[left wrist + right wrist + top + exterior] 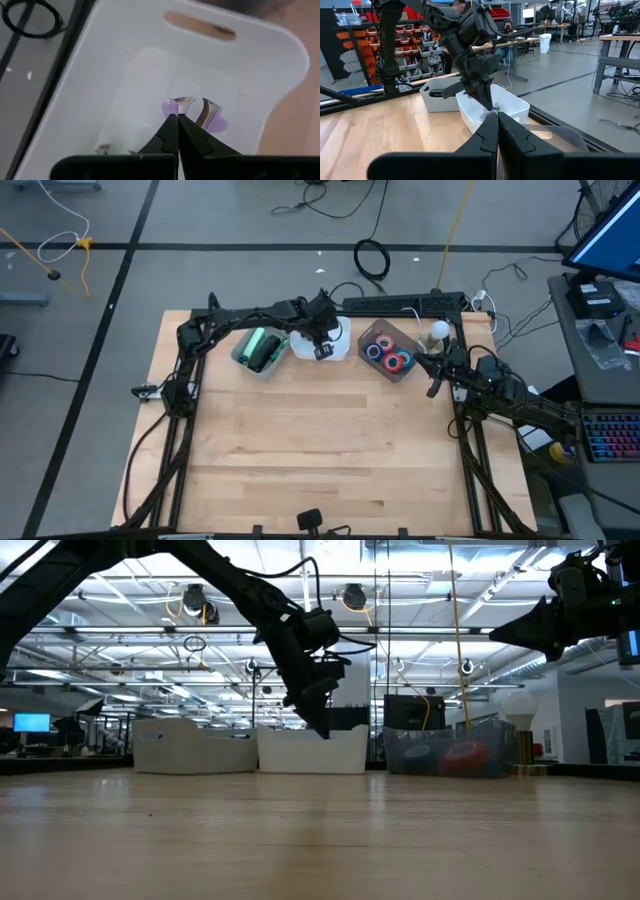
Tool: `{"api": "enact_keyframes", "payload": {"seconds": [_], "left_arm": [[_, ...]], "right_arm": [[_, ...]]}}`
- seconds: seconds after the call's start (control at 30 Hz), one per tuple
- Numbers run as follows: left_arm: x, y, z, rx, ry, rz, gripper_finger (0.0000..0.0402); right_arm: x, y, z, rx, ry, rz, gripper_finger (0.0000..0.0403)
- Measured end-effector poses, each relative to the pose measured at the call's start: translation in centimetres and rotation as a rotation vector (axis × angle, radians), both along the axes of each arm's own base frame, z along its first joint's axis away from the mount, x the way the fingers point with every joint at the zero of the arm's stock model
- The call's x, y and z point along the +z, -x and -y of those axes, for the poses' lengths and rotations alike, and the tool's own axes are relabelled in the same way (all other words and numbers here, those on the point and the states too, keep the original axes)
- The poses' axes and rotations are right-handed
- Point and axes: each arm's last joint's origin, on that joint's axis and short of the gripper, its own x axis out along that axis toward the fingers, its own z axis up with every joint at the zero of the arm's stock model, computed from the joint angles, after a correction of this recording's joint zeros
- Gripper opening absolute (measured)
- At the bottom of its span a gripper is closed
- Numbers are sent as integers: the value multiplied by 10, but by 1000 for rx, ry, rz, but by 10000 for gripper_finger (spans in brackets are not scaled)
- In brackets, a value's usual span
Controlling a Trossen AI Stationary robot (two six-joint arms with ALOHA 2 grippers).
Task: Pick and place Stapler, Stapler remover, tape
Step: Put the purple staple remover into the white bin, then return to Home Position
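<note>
Pale wooden tabletop (pixel 320 440) carries three bins along its far edge. No readable writing shows. Over the middle white bin (pixel 335 340), the left gripper (pixel 178 117) is pinched onto a purple staple remover (pixel 200 114), its metal claws visible only from the left wrist. Tape rolls (pixel 388 354) sit in the clear bin (pixel 404 372), staplers (pixel 262 348) in another. Beside them, the right gripper (pixel 434 379) hangs with fingers together.

The broad light wooden counter (pixel 320 450) lies open across its near and middle stretch. Along the far edge three bins stand in the way: a white one holding staplers (pixel 261 349), a white handled one (pixel 345 345) with the left gripper (pixel 322 350) over it, and a clear one of tape (pixel 391 351).
</note>
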Motion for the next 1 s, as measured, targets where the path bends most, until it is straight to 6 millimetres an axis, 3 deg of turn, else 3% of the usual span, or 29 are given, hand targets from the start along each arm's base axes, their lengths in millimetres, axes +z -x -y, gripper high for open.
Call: {"api": "enact_keyframes", "payload": {"seconds": [0.53,1.0], "left_arm": [[-6,-2,0,-55,-23,-19,4],[-10,-4,-2,-42,-58,-28,76]], "right_arm": [[0,0,0,0,0,0,0],[0,0,0,1,-1,0,0]]}}
